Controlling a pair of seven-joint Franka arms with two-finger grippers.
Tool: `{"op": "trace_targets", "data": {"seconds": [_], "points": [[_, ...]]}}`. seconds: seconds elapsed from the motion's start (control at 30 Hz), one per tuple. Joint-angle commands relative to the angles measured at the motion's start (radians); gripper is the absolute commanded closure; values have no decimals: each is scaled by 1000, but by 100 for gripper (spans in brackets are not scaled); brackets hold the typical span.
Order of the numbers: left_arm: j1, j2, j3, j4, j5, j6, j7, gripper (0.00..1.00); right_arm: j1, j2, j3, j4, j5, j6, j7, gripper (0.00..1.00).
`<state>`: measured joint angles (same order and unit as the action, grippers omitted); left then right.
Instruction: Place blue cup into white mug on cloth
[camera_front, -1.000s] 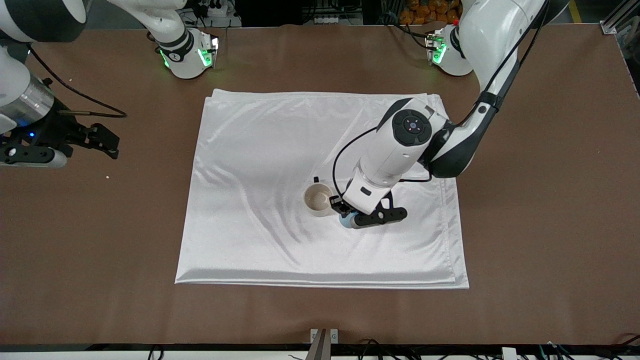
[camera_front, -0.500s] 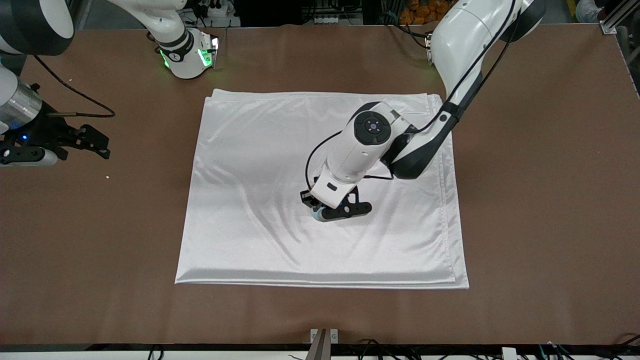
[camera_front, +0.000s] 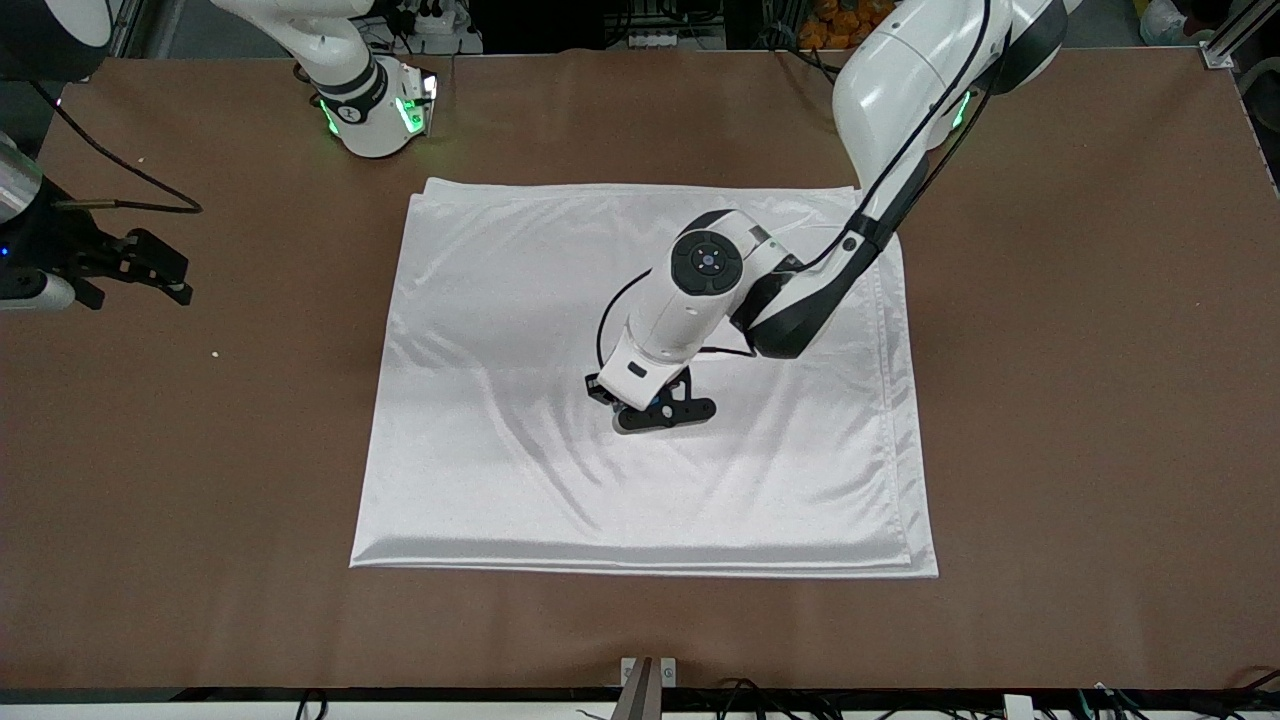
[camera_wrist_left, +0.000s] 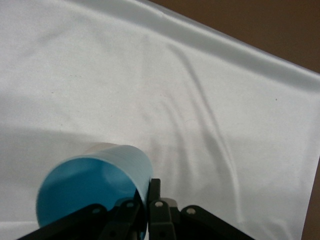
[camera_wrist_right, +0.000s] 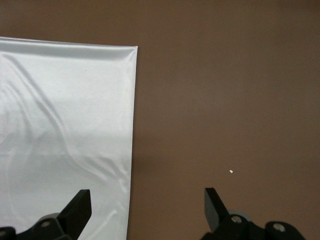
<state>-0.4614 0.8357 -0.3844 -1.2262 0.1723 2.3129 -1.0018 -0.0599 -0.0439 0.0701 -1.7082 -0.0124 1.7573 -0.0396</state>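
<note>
Now left gripper (camera_wrist_left: 148, 210) clamps the smooth tapered blue cup (camera_wrist_left: 95, 187) over glossy creased cloth (camera_front: 520, 300).

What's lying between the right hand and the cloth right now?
Nothing. The front view shows only bare brown table between the open right hand, waiting toward the right arm's end, and the cloth.

Bare cloth (camera_front: 480, 330) round L arm (camera_front: 790, 290)
</note>
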Motion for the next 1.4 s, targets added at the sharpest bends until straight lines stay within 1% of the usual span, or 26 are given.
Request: {"op": "trace_targets", "data": {"seconds": [0.0, 0.13, 0.3, 0.37, 0.57, 0.73, 0.97, 1.13, 1.17, 1.2, 1.27, 1.3, 1.37], "points": [[-16, 11, 6, 24, 26, -41, -24, 100, 18, -7, -15, 16, 19, -16, -14, 0], [-20, 2, 2, 22, 26, -104, -24, 100, 23, -7, -18, 16, 19, -15, -11, 0], [-11, -6, -25, 24, 24, -133, -24, 100, 22, -7, -18, 16, 20, -15, -11, 0], [-11, -7, -25, 24, 26, -144, -24, 100, 22, -7, -18, 16, 23, -15, -11, 0], [-13, 8, -19, 22, 30, -144, -21, 100, 23, -10, -16, 16, 23, -15, -13, 0], [-11, 17, 1, 22, 29, -142, -14, 100, 23, -8, -10, 16, 25, -10, -11, 0], [-14, 37, 1, 28, 29, -132, -14, 100, 23, -5, -9, 16, 25, -9, -8, 0], [-14, 33, 1, 31, 29, -125, -14, 100, 23, -5, -9, 18, 25, -12, -11, 0], [-14, 31, 2, 31, 29, -125, -14, 99, 23, -5, -9, 19, 26, -12, -11, 0], [-14, 31, 2, 31, 29, -125, -14, 95, 22, -5, -6, 24, 26, -15, -11, 0], [-14, 28, 2, 33, 29, -125, -14, 89, 20, -4, -6, 36, 32, -18, -13, 0], [-14, 26, 1, 33, 29, -125, -14, 85, 18, -4, -6, 44, 44, -28, -14, 0], [-13, 22, 1, 33, 29, -127, -15, 71, 11, -2, -6, 64, 71, -54, -16, 0]]}}
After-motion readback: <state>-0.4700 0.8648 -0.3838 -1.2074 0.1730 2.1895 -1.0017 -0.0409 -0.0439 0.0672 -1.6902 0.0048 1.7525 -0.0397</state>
